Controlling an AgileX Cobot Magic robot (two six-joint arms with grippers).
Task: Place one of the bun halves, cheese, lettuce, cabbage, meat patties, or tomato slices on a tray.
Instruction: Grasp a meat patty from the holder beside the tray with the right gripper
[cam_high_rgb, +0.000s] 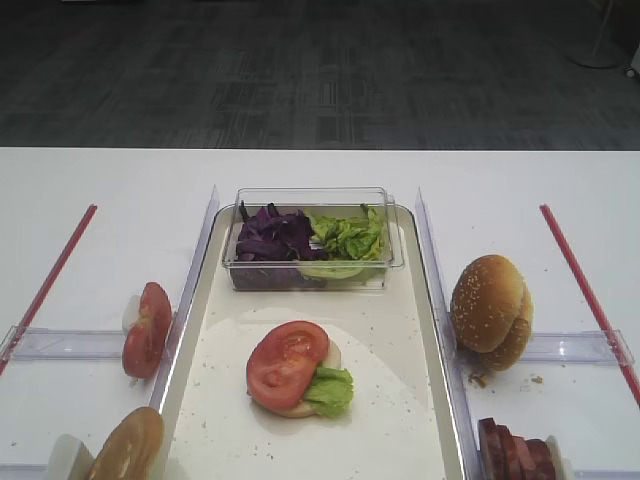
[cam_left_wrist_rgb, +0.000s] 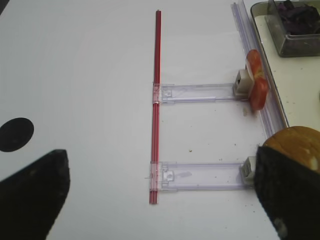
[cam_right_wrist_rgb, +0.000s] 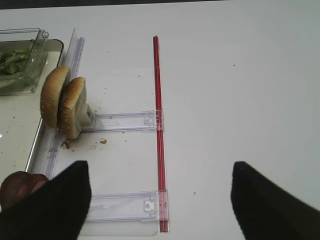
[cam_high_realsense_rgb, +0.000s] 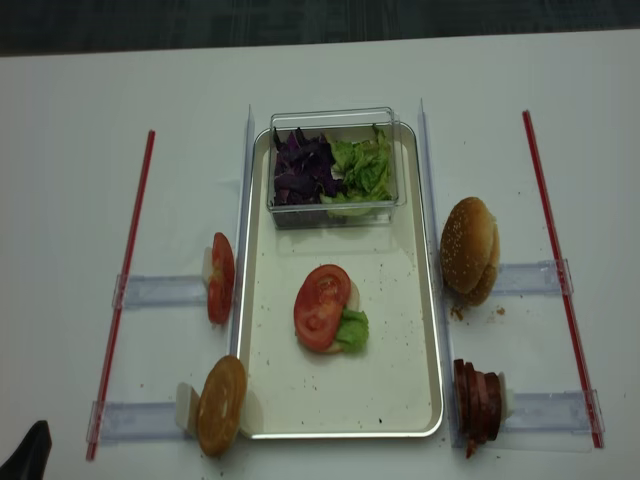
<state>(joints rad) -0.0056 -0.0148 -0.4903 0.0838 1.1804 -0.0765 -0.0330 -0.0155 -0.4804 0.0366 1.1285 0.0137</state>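
Note:
The cream tray (cam_high_rgb: 400, 420) (cam_high_realsense_rgb: 400, 390) holds a pale base topped with lettuce (cam_high_rgb: 330, 390) and a tomato slice (cam_high_rgb: 287, 362) (cam_high_realsense_rgb: 322, 305). More tomato slices (cam_high_rgb: 145, 330) (cam_left_wrist_rgb: 257, 85) and a plain bun half (cam_high_rgb: 125, 445) (cam_left_wrist_rgb: 295, 147) stand left of it. Sesame bun halves (cam_high_rgb: 490, 310) (cam_right_wrist_rgb: 62, 102) and meat patties (cam_high_rgb: 515, 450) (cam_right_wrist_rgb: 20, 187) stand right of it. Cabbage (cam_high_rgb: 272, 235) and more lettuce (cam_high_rgb: 350, 238) fill a clear box. Cheese is out of view. My right gripper (cam_right_wrist_rgb: 159, 167) and left gripper (cam_left_wrist_rgb: 160, 155) hang open over bare table, holding nothing.
The clear plastic box (cam_high_rgb: 310, 275) sits at the tray's far end. Clear holder rails (cam_right_wrist_rgb: 122, 121) (cam_left_wrist_rgb: 200, 92) and red strips (cam_right_wrist_rgb: 159, 125) (cam_left_wrist_rgb: 156, 100) lie on the white table at both sides. Upright clear dividers (cam_high_rgb: 432, 260) flank the tray.

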